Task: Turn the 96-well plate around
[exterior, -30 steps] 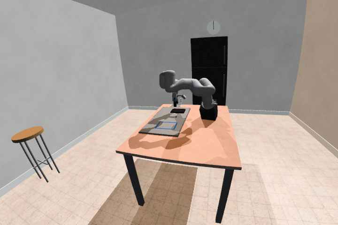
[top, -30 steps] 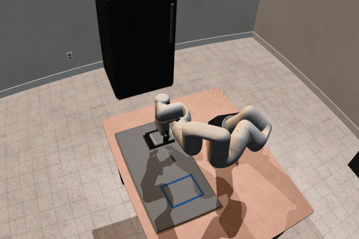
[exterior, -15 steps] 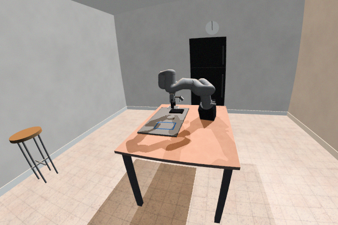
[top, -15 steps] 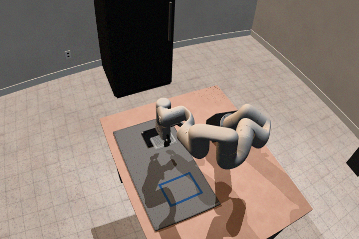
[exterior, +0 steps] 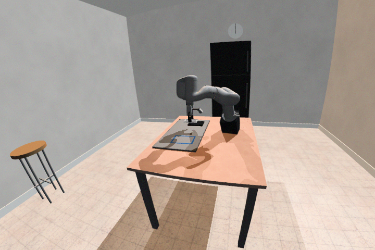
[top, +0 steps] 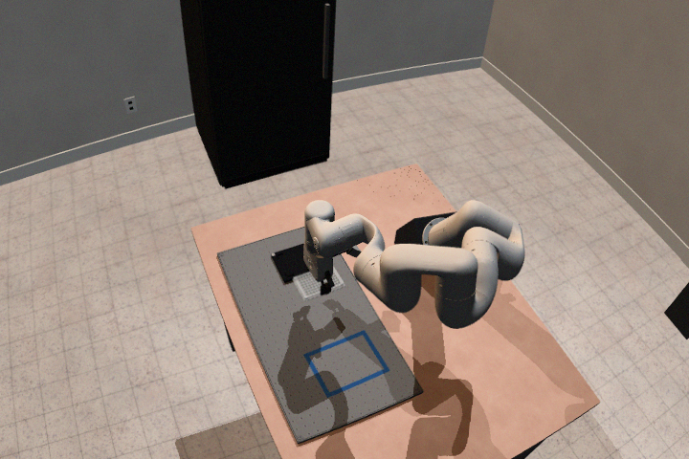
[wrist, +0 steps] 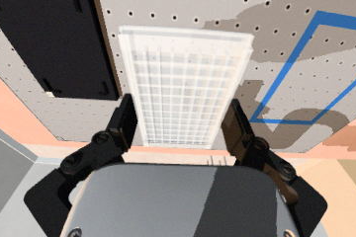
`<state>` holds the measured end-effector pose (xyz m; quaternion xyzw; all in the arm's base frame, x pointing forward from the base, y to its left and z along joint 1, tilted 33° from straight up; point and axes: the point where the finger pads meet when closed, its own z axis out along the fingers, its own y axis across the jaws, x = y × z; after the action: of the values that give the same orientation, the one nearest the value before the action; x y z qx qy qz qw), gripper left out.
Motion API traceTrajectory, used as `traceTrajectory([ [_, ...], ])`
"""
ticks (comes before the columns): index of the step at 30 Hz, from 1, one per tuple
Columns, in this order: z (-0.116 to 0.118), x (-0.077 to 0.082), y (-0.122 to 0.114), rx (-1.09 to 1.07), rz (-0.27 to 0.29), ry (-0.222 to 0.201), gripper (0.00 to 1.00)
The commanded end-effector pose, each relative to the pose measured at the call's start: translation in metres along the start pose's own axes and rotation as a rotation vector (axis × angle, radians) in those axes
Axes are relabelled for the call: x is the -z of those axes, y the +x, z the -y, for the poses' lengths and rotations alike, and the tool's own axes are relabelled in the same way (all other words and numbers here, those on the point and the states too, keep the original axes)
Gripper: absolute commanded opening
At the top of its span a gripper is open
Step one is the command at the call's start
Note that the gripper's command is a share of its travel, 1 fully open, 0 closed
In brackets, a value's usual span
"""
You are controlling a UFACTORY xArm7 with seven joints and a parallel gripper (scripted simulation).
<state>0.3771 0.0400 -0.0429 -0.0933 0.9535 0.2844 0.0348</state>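
My gripper (wrist: 180, 108) is shut on the clear 96-well plate (wrist: 183, 84), with one black finger on each long side. It holds the plate above the grey deck (top: 313, 330), beside the black plate nest N1 (top: 290, 261), which lies open. In the top view the plate (top: 318, 284) hangs just past the nest's near edge. In the wrist view the nest (wrist: 57, 46) is at the upper left. The blue taped outline B1 (top: 346, 362) lies nearer the deck's front end and shows in the wrist view (wrist: 310, 74) at the right. I cannot make out the plate's cut corner.
The arm's base (top: 421, 229) stands on the table to the right of the deck. A black cabinet (top: 264, 80) stands on the floor behind the table. A stool (exterior: 31, 164) stands far to the left.
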Motion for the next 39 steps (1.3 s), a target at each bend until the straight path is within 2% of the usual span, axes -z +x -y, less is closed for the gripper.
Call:
traceTrajectory([
  [1,-0.012,0.002,-0.002,-0.002,0.004,0.006,0.00],
  [39,-0.125,-0.002,-0.014,-0.002,0.004,0.005,0.00],
])
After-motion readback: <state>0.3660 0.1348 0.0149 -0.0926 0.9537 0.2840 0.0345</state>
